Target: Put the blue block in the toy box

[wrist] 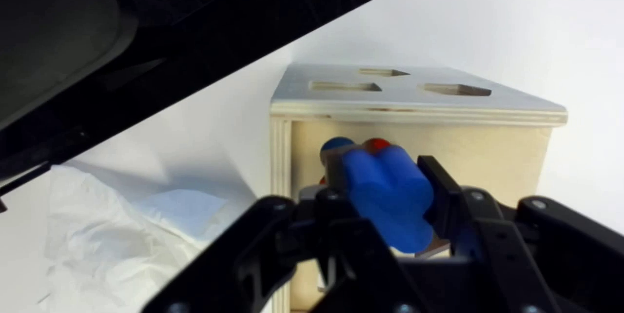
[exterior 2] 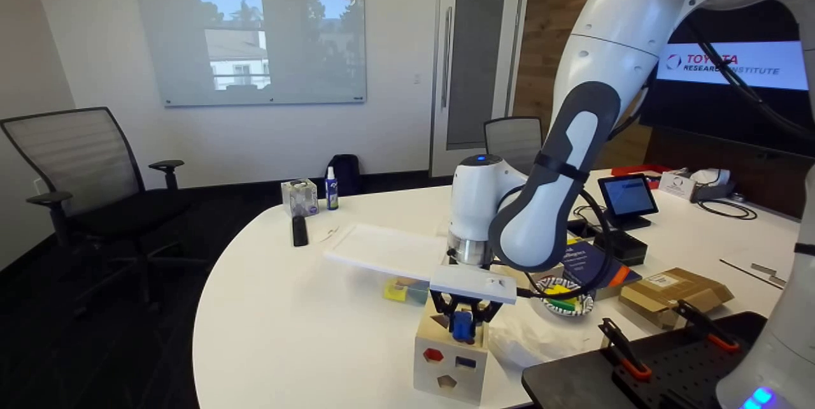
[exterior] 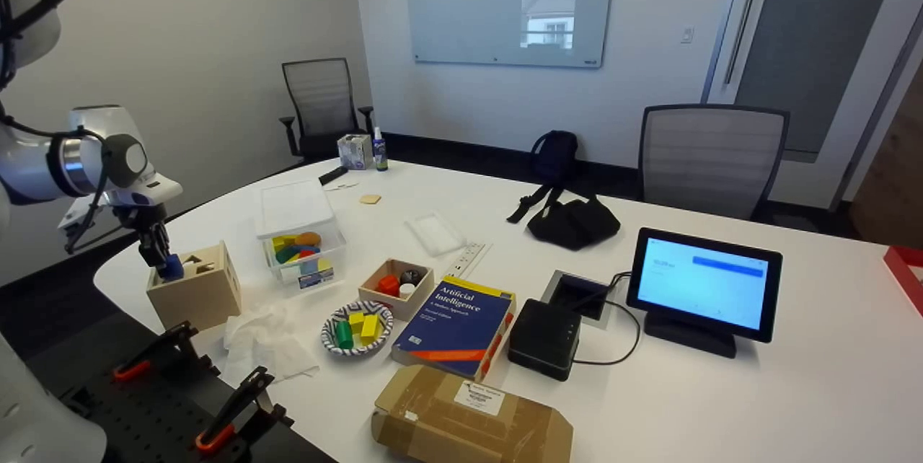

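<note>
With the gripper (wrist: 385, 181) pinching the blue block (wrist: 397, 208) at the top of the toy box (exterior: 193, 302), grasp and carry look done, leaving 2 steps, lowering and letting go, though I cannot tell whether its lower end already dips inside.

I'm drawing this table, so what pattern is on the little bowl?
Dark and white zigzags; the bowl shows best in an exterior view.

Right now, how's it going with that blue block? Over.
Gripper holding blue block. At top of toy box; can't tell whether it's entered. Crumpled white sheet beside box, likely no obstacle.
</note>
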